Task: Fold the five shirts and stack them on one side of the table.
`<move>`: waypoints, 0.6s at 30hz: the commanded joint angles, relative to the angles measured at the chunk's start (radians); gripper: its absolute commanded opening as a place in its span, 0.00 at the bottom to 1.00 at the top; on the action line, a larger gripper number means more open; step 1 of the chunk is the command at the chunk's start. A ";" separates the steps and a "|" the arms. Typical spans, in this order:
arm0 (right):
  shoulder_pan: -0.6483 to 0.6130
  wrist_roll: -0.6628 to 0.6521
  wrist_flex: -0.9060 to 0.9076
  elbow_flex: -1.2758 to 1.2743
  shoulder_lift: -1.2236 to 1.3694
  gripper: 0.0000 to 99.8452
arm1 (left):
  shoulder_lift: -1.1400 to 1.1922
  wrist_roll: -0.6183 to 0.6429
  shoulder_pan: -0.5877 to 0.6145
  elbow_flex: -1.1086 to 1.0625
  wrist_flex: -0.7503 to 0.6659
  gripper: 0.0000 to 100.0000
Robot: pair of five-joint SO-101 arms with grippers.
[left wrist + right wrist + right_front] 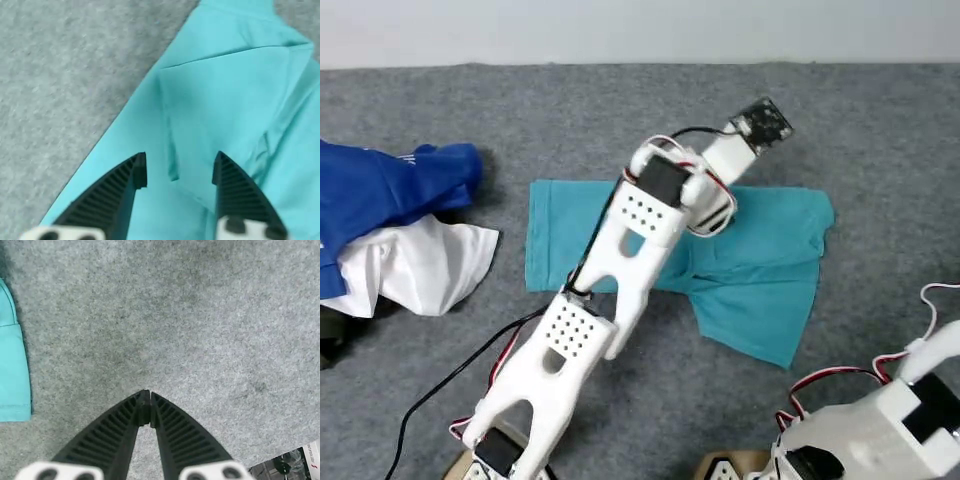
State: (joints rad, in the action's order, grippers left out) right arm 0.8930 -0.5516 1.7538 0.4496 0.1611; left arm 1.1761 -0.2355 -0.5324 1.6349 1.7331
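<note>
Shirt of teal fabric (pixel 765 270) lies widthways across the grey felt bench (pixel 880 130), directly beneath the spread left hand (pixel 180 167). Right hand (pixel 146 402), pressed together, hangs farther off.

- We see the teal shirt (pixel 760 270) as smooth, matt knit cloth.
- The table cover (pixel 880 130) looks to us like rough grey felt.
- The left arm (pixel 640 230) is smooth white plastic with a faint sheen.
- The left gripper (pixel 181 165) has fingers (pixel 117 192) of matt black ribbed plastic.
</note>
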 commanded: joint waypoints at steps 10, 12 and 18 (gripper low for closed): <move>0.008 -0.003 0.042 0.054 -0.067 0.01 | 0.164 0.009 0.005 0.036 0.023 0.21; 0.012 -0.006 0.042 0.054 -0.067 0.01 | 0.189 0.009 0.025 0.036 0.023 0.21; 0.007 -0.006 0.042 0.054 -0.065 0.01 | 0.137 0.015 0.044 0.038 0.023 0.19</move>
State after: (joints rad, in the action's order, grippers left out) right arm 0.8961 -0.5516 1.7538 0.4496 0.1611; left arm 1.3832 -0.2355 -0.4895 1.6349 1.7331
